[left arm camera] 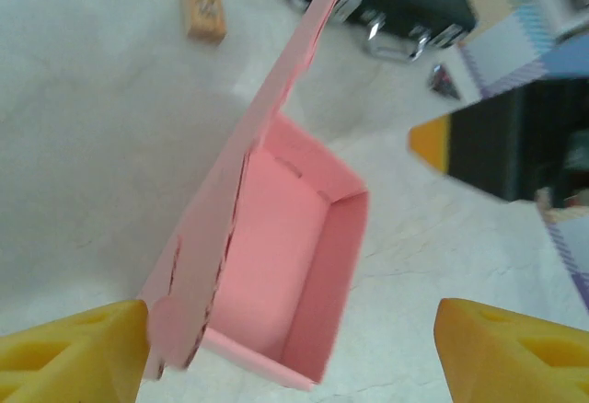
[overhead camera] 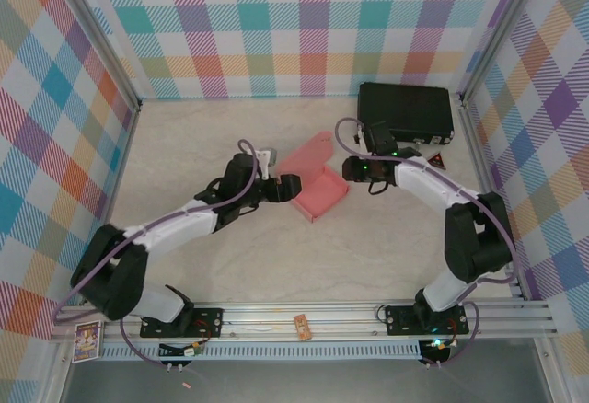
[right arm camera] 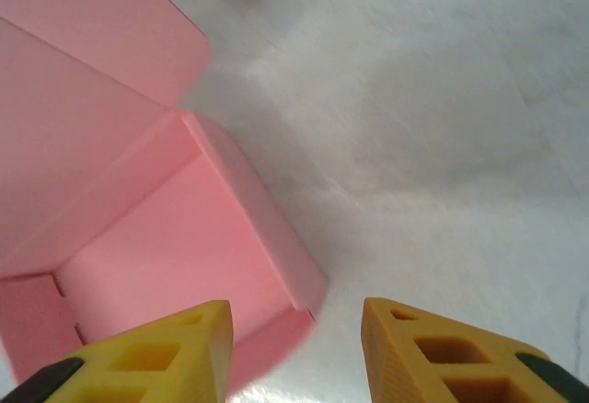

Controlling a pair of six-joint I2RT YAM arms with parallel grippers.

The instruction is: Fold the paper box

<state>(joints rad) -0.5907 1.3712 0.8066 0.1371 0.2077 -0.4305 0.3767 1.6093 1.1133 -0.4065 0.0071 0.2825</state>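
Currently the small pink thin-cardboard box [overhead camera: 322, 193] sits, lid raised, on the pale desk [overhead camera: 184, 145]; the left pincer [left arm camera: 290, 329] gapes wide just beside it, the right pincer [right arm camera: 296, 322] stands open over 1 wall.

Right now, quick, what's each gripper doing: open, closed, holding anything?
Left gripper: open wide, holding nothing, with the paper box just ahead of it.
Right gripper: open, holding nothing, at a corner of the paper box.

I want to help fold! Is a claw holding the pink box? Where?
No. Left gripper and right gripper stand open; neither grips the paper box.
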